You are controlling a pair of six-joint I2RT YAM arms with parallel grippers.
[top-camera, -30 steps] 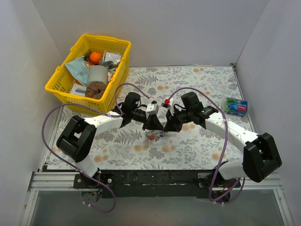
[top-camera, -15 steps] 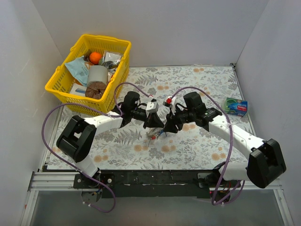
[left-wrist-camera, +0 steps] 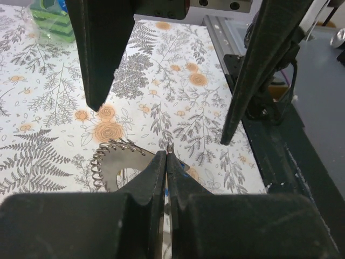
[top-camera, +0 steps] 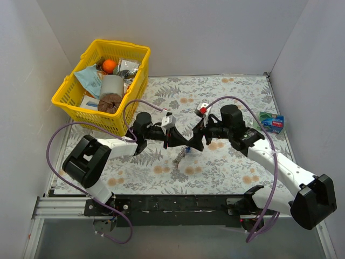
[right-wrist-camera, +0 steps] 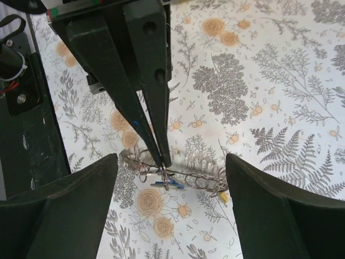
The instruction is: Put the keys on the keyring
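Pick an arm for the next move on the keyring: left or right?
Right, probably. The left gripper is shut on the keyring, so it is tied up as the holder. The right gripper is open, empty, and faces the ring close by.

The left pincer's [right-wrist-camera: 163, 160] closed tips pinch the beaded keyring [right-wrist-camera: 200, 177].

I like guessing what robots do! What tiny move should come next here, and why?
Probably the right gripper should ease in and close on the free side of the keyring. The left gripper is shut on one side of the ring, while the right one is open astride it, holding nothing. A second grip would likely steady the ring for threading the blue key.
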